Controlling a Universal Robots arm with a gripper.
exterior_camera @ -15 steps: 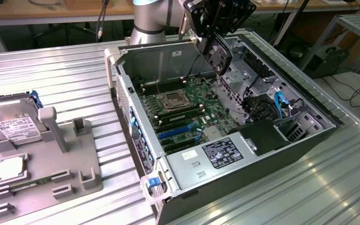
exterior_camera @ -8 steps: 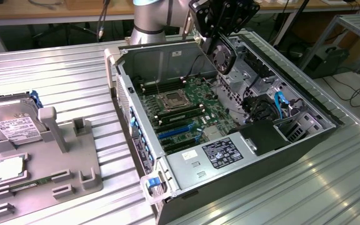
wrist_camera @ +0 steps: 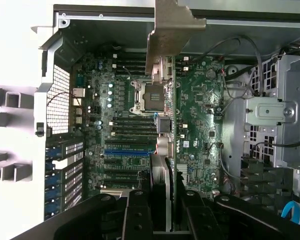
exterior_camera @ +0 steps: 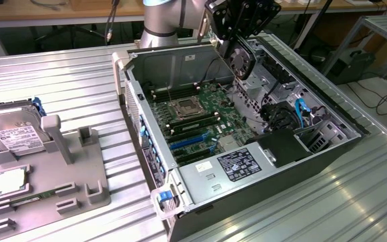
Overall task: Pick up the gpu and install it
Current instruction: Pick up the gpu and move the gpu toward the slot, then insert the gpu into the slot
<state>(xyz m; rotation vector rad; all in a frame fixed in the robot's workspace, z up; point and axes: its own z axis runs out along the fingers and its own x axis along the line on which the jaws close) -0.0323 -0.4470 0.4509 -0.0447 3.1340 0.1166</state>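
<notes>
My gripper (exterior_camera: 239,31) hangs over the far side of the open computer case (exterior_camera: 146,91), shut on the gpu (exterior_camera: 241,59). In the exterior view the card's black round fan faces out, just above the case's back edge. In the wrist view the gpu (wrist_camera: 166,145) shows edge-on as a narrow slab running away from the gripper (wrist_camera: 162,197), with its silver end bracket (wrist_camera: 172,30) at the far end. The black fingers (wrist_camera: 137,210) clamp it from both sides. The green motherboard (wrist_camera: 200,115) lies below the card, which hangs well above it.
On the motherboard (exterior_camera: 200,121) are a CPU socket (exterior_camera: 183,108) and blue expansion slots (exterior_camera: 188,143). A power supply (exterior_camera: 237,164) fills the near corner and drive bays with cables (exterior_camera: 294,118) line the exterior view's right. A grey fixture (exterior_camera: 52,186) holding a hard drive (exterior_camera: 15,133) stands at the left.
</notes>
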